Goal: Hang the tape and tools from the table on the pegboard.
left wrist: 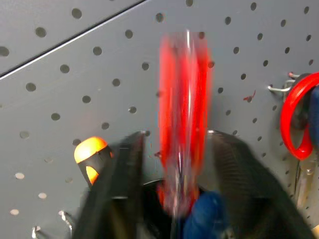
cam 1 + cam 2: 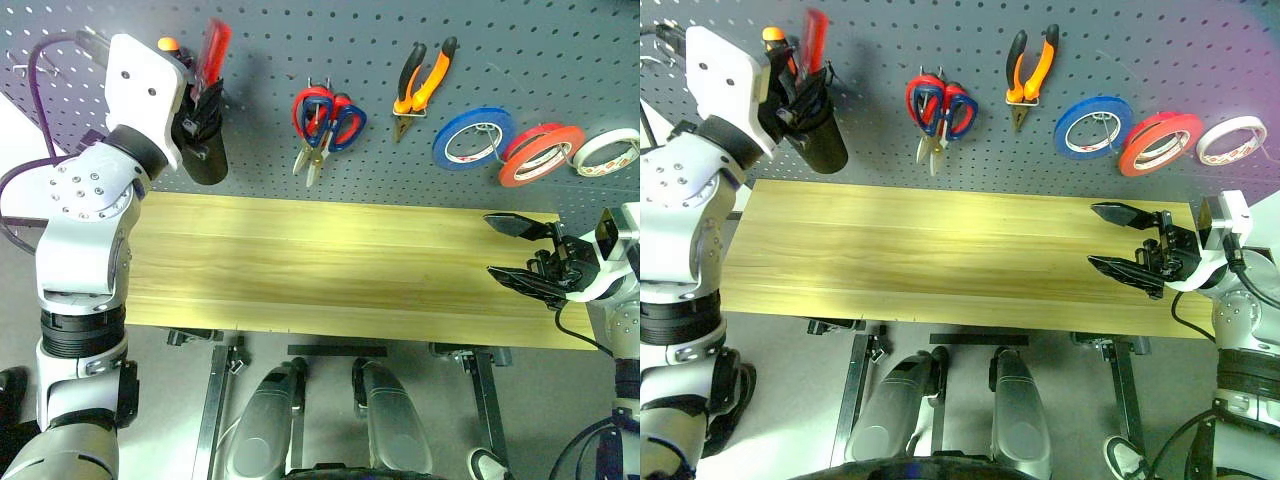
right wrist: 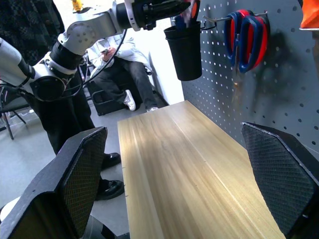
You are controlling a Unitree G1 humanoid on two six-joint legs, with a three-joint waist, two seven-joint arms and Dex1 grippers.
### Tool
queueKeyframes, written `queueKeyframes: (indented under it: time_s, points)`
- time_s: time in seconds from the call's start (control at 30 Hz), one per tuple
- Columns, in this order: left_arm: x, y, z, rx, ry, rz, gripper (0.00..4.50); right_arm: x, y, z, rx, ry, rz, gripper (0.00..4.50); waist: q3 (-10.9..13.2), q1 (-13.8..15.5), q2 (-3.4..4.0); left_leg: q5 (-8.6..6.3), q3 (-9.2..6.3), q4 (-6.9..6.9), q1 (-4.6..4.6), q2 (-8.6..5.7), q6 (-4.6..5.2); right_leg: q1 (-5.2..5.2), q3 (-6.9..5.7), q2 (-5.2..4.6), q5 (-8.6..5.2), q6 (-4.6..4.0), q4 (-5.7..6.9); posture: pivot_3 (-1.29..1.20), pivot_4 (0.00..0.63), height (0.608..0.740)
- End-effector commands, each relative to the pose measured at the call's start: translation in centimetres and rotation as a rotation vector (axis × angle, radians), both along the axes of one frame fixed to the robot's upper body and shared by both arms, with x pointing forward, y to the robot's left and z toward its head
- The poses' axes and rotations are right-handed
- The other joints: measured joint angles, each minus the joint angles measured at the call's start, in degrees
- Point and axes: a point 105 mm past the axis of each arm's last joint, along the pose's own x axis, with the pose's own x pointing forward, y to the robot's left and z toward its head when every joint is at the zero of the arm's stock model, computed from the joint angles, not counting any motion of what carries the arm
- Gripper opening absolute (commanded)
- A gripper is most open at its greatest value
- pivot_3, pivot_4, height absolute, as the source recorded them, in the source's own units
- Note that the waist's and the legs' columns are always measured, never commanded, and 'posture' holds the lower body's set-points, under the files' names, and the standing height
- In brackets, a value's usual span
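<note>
screwdriver (image 1: 183, 114) — between left hand (image 2: 200, 115) fingers, grip unclear | right hand (image 2: 525, 252) open — empty

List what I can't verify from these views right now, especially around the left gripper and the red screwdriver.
- Red-handled screwdriver: motion-blurred in the left wrist view, so contact with the left gripper is unclear.
- Screwdriver's shaft: hidden inside the black cup in the head views.
- Orange-and-black screwdriver: mostly covered by a finger.
- Hooks holding the scissors and pliers: too small to judge.
</note>
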Motion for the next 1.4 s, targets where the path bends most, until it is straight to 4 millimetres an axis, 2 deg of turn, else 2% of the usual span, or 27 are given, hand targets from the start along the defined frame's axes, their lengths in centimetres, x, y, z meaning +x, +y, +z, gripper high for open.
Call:
queueKeyframes:
  time_s: [0.03, 0.13, 0.43, 0.57, 0.67, 0.93, 1.03, 1.27, 1.4]
  points:
    - [-1.0, 0.4, 1.5, -0.021, -0.075, 0.004, 3.50, -0.3, -0.3, 0.7, -0.003, -0.032, -0.012, 4.50, 0.0, 0.0, 0.00, 0.00, 0.00, 0.00, 0.00, 0.00, 0.00, 0.00, 0.00, 0.00, 0.00, 0.00, 0.00, -0.03, 0.283, 0.718]
    - [-1.0, 0.4, 1.6, -0.032, -0.083, 0.003, 4.47, -0.3, -0.4, 0.8, -0.004, -0.032, -0.014, 4.50, 0.0, 0.0, 0.00, 0.00, 0.00, 0.00, 0.00, 0.00, 0.00, 0.00, 0.00, 0.00, 0.00, 0.00, 0.00, -0.04, 0.285, 0.718]
    - [-1.5, -1.1, 4.0, -0.045, -0.162, -0.025, 4.47, -0.3, -0.4, 0.7, 0.005, -0.034, -0.013, 4.50, 0.0, 0.1, 0.00, 0.00, 0.00, 0.00, 0.00, 0.00, 0.00, 0.00, 0.00, 0.00, 0.00, 0.00, 0.00, -0.04, 0.278, 0.718]
    - [-1.8, -2.8, 6.0, -0.040, -0.207, -0.095, 4.47, -0.2, -0.4, 0.7, 0.001, -0.033, -0.016, 4.50, 0.0, 0.1, 0.00, -0.01, 0.00, 0.01, 0.00, 0.00, -0.02, 0.01, -0.01, 0.01, 0.00, 0.00, 0.00, -0.04, 0.274, 0.718]
    - [-2.0, -4.9, 5.8, -0.039, -0.186, -0.209, 4.47, -0.2, -0.4, 0.8, 0.004, -0.036, -0.019, 4.50, 0.0, 0.1, 0.00, -0.01, 0.01, 0.01, 0.00, -0.01, -0.02, 0.02, -0.01, 0.01, 0.00, 0.00, 0.00, -0.04, 0.273, 0.718]
    - [-2.5, -11.3, 1.1, -0.045, 0.052, -0.565, 4.47, -0.4, 0.0, 0.8, 0.012, -0.040, -0.019, 4.50, 0.0, -0.1, 0.02, 0.01, 0.01, 0.02, 0.00, -0.01, 0.00, 0.01, -0.01, 0.01, 0.00, 0.00, 0.01, -0.07, 0.266, 0.718]
    - [-2.7, -12.7, -1.3, -0.068, 0.172, -0.666, 4.47, -0.7, 0.1, 0.7, 0.015, -0.040, -0.026, 4.50, 0.0, -0.2, 0.05, 0.01, 0.01, 0.03, 0.01, 0.00, 0.00, 0.01, 0.00, 0.01, 0.00, 0.00, 0.02, -0.08, 0.269, 0.718]
    - [-3.6, -13.7, -6.4, -0.046, 0.372, -0.766, 4.47, -1.2, 0.3, 0.6, 0.035, -0.022, -0.045, 4.50, -0.1, -0.3, 0.19, 0.01, 0.02, 0.04, 0.02, 0.00, 0.02, 0.04, 0.01, 0.00, 0.00, 0.00, 0.02, -0.10, 0.271, 0.718]
    - [-3.7, -13.1, -8.2, -0.015, 0.383, -0.744, 4.47, -1.3, 0.5, 0.5, 0.048, -0.014, -0.058, 4.50, -0.1, -0.3, 0.19, 0.00, 0.01, 0.04, 0.02, 0.01, 0.03, 0.03, 0.02, 0.00, 0.00, -0.01, 0.02, -0.10, 0.274, 0.718]
